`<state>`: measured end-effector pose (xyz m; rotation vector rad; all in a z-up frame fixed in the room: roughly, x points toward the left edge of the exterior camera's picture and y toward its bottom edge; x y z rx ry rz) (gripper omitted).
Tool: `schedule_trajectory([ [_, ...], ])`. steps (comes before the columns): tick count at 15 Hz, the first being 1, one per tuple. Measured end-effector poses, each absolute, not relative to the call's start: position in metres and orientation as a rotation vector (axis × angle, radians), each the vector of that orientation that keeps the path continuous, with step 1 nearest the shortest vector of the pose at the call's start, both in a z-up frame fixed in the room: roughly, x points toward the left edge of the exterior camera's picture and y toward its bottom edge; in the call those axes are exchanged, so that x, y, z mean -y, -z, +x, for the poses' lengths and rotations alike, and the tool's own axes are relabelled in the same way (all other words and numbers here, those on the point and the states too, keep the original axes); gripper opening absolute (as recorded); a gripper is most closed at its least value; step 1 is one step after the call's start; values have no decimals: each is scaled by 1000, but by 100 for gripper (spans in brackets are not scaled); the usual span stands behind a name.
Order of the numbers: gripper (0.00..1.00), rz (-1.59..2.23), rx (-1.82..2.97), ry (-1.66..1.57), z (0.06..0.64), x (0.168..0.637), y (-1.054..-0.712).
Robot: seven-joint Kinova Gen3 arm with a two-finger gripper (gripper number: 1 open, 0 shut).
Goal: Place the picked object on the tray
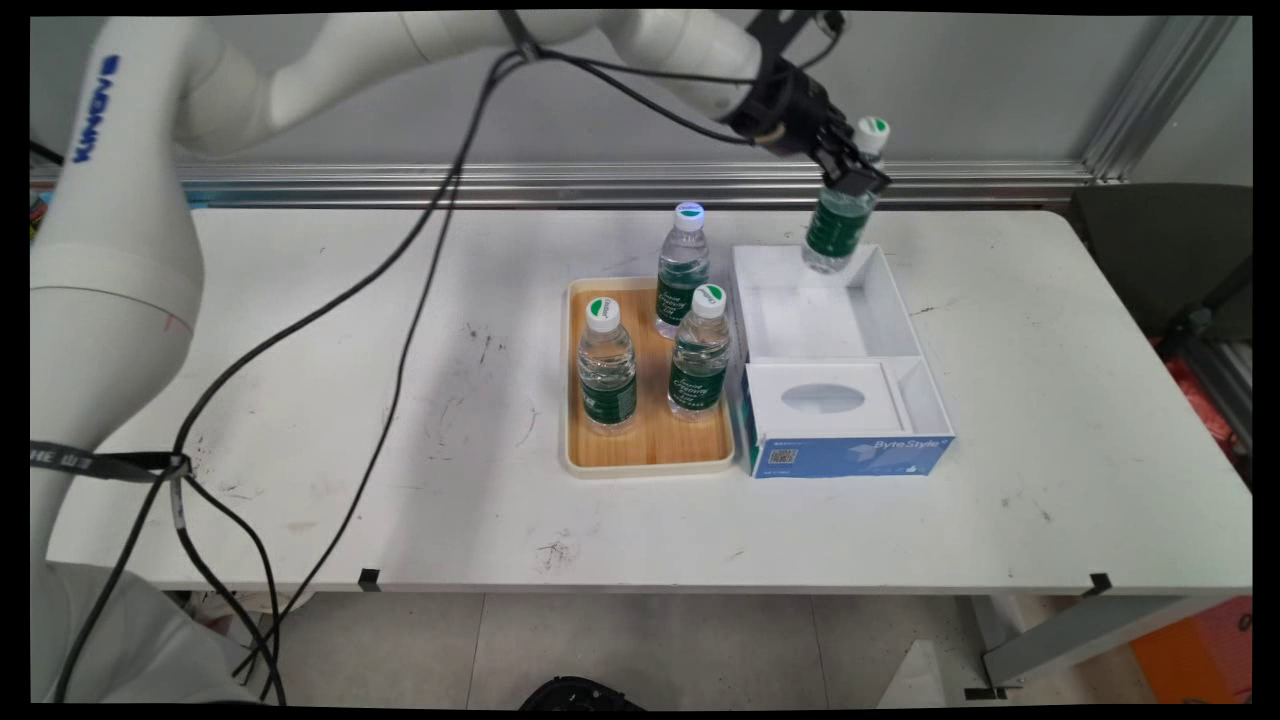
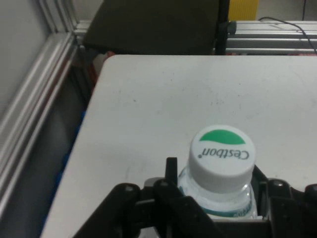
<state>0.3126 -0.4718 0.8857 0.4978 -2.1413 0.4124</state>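
Gripper (image 1: 848, 172) at upper right of centre clamps a tilted water bottle (image 1: 840, 225) by its neck, base hanging over the far end of the white box (image 1: 905, 330), right of the wooden tray (image 1: 655, 445) carrying three bottles; only the hand view shows the cap (image 2: 221, 156) lettering.

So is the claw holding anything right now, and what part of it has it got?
Yes, the claw holds a water bottle by its upper body, just below the cap, above the white box.

Three bottles (image 1: 698, 352) stand on the tray (image 1: 577, 380), and the box (image 1: 860, 455) sits just right of it.
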Motion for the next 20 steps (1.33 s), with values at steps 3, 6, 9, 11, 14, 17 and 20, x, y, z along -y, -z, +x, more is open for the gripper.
schedule_trajectory([
  [3,0,477,2167,-463,337,464,-904],
  [6,0,463,2193,-497,356,459,-914],
  [9,0,469,2223,-536,385,451,-922],
  [11,0,479,2240,-561,404,446,-926],
  [14,0,493,2262,-585,429,436,-929],
  [17,0,523,2277,-588,452,422,-932],
  [20,0,564,2288,-565,471,403,-933],
])
